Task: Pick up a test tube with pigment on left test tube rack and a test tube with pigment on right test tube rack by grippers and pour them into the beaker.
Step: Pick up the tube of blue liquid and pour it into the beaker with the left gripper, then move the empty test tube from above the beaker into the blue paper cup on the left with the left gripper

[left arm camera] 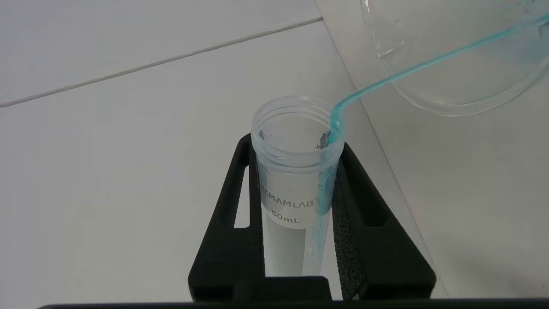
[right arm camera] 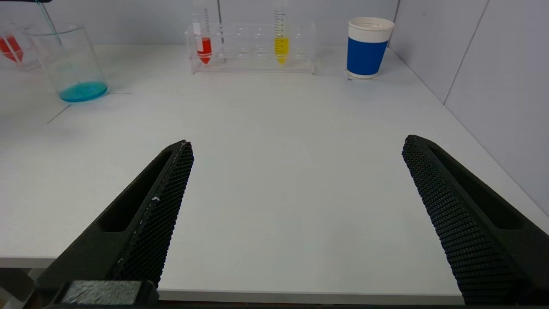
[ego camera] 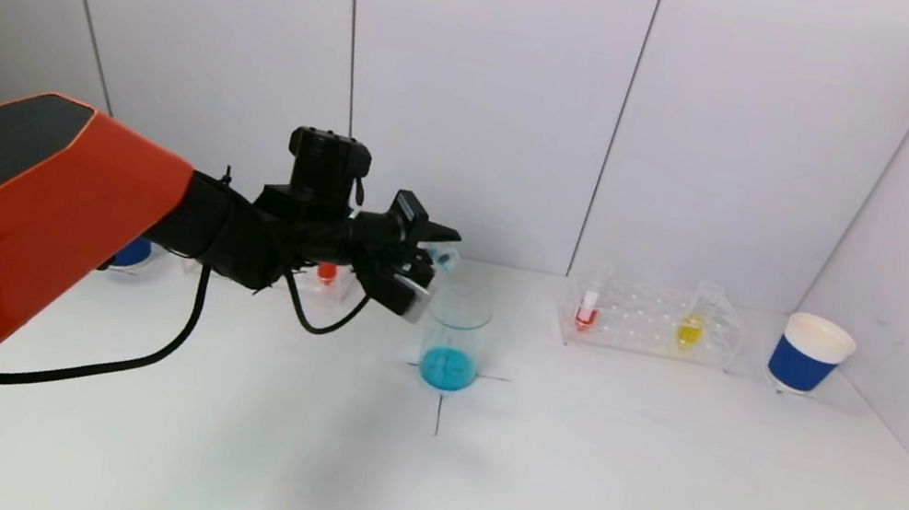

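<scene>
My left gripper (ego camera: 419,260) is shut on a clear 50 mL test tube (left arm camera: 296,180), tipped sideways over the glass beaker (ego camera: 454,339). A thin blue stream runs from the tube's mouth into the beaker (left arm camera: 454,56), which holds blue liquid at the bottom. The left rack (ego camera: 326,277) behind my arm holds a red-pigment tube. The right rack (ego camera: 653,323) holds a red tube (ego camera: 587,309) and a yellow tube (ego camera: 691,325). My right gripper (right arm camera: 298,148) is open and empty above the table's near edge, out of the head view.
A blue and white paper cup (ego camera: 808,353) stands right of the right rack. Another blue cup (ego camera: 131,251) sits at the far left behind my arm. White walls close the back and right side. A black cross marks the table under the beaker.
</scene>
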